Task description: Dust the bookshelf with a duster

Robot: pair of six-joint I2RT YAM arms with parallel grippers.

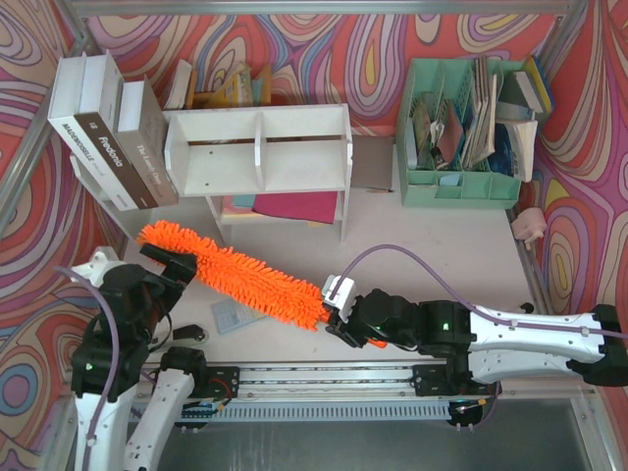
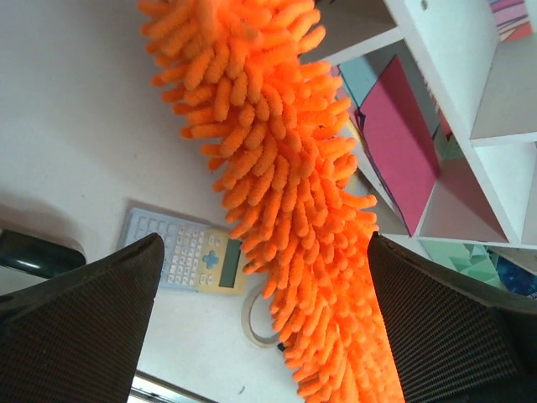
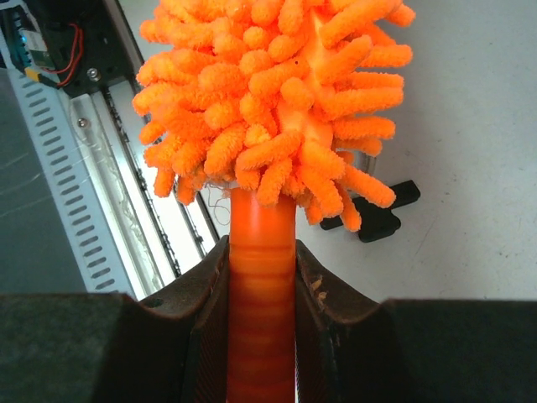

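Above the table (image 1: 442, 245), right end effector (image 1: 334, 310) clamps the duster (image 1: 245, 280) handle; left end effector (image 1: 174, 261) gapes.

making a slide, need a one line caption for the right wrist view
The right jaws clamp the duster handle, fluffy orange head reaching out over the white table.

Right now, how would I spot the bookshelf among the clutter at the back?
Follow the swirly back wall to its middle, between the leaning books on the left and the mint-green organizer on the right. The bookshelf is the small white unit on legs; only it has one upright divider making two compartments.
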